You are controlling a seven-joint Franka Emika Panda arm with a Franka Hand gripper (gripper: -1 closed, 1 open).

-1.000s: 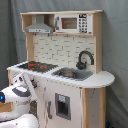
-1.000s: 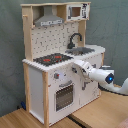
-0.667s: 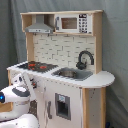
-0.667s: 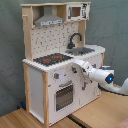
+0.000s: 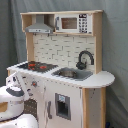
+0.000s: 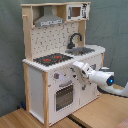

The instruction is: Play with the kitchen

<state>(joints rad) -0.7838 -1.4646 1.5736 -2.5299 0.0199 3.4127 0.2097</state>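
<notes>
While the kitchen [image 6: 57,60] stands unmoved on the wooden tabletop [image 6: 100,115], the gripper [image 6: 76,67] has been shifted marginally along its front, beside the oven door [image 6: 63,96]; contact seems imminent. The fingers are open or opening.

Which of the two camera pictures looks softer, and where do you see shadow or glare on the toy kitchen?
In the first exterior view everything looks soft, and the arm at the lower left is the haziest part. In the second exterior view the kitchen is a little crisper, with shade under the hood and below the countertop's edge. Lighting is even in both exterior views; no strong glare shows, not even on the oven door.
</notes>
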